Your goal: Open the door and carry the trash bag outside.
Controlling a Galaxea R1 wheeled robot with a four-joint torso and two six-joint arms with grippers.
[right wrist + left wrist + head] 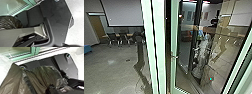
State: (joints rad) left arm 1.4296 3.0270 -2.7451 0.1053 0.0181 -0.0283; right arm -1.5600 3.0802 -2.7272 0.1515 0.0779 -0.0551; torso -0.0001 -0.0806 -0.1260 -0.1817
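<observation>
Carrying appears to be the current step: the left gripper (50, 87) pinches the gathered trash bag (41, 75); the right jaws' state cannot be determined. Next move requires clearance at the glass door (173, 37).

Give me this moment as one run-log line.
trash bag bunched at left gripper | green-framed glass door ahead | door open or shut: unclear | chairs across room, left
</observation>
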